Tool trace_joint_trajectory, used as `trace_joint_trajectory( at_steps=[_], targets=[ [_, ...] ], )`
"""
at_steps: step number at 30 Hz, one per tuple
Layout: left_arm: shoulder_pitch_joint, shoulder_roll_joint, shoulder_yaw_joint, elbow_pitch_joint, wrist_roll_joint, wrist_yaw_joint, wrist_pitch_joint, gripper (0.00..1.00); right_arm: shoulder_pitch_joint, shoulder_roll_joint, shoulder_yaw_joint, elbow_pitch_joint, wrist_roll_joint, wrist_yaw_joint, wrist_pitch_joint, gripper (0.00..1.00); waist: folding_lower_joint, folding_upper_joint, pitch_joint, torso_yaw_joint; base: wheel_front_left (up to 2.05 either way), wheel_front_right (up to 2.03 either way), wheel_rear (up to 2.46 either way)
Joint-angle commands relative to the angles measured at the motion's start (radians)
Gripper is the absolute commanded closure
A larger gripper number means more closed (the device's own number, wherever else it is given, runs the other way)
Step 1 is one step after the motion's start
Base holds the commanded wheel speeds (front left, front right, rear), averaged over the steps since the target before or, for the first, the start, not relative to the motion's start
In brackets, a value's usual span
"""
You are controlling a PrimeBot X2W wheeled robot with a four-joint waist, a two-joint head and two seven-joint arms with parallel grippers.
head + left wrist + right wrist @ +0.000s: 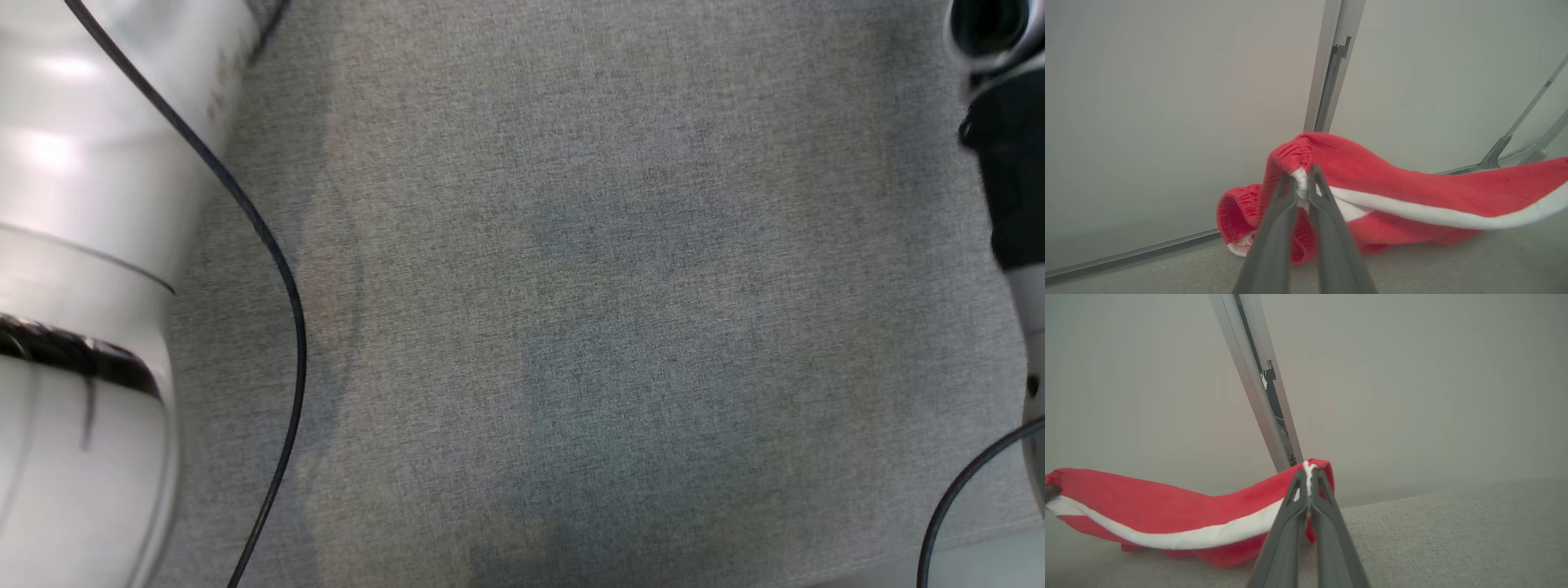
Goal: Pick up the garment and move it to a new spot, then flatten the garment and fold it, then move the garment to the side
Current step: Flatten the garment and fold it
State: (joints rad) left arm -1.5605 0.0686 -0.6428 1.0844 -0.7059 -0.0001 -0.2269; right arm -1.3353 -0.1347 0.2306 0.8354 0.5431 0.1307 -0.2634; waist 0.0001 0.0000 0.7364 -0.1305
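Note:
The garment (1412, 183) is red knit cloth with a white stripe, stretched between my two grippers just above the grey fabric surface. My left gripper (1301, 176) is shut on one end, pinching the white edge, and a bunched red fold sags below it. My right gripper (1310, 473) is shut on the other end of the garment (1167, 506), whose lower edge rests on the surface. In the head view my pale left forearm (82, 245) is at the left and my right arm (1008, 163) at the right edge.
The grey fabric surface (571, 327) spreads across the head view. A pale wall with an upright metal rail (1331, 65) stands behind the garment; the rail (1257, 384) also shows in the right wrist view. Black cables (277, 269) run along my arms.

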Motion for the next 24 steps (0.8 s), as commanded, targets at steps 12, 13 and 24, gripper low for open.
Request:
trace_joint_trajectory(
  at_steps=[12, 13, 24],
  targets=[
    [0.182, 0.001, -0.153, 0.158, 0.101, -0.045, 0.034, 1.00, 0.158, -0.076, 0.118, 0.088, 0.067, 0.000, -0.002, 1.00, -0.0001, 0.0000, -0.128, 0.038, 0.00, 0.00, 0.00],
    [0.193, 0.004, -0.169, 0.165, 0.113, -0.051, 0.048, 1.00, 0.165, -0.084, 0.132, 0.095, 0.065, 0.000, -0.002, 1.00, -0.0001, 0.0000, -0.137, 0.041, 0.00, 0.00, 0.00],
    [0.312, 0.037, -0.331, 0.196, 0.235, -0.063, 0.121, 1.00, 0.243, -0.149, 0.345, 0.172, 0.026, -0.001, -0.003, 1.00, -0.0001, 0.0000, -0.236, 0.056, 0.00, 0.00, 0.00]
  ],
)
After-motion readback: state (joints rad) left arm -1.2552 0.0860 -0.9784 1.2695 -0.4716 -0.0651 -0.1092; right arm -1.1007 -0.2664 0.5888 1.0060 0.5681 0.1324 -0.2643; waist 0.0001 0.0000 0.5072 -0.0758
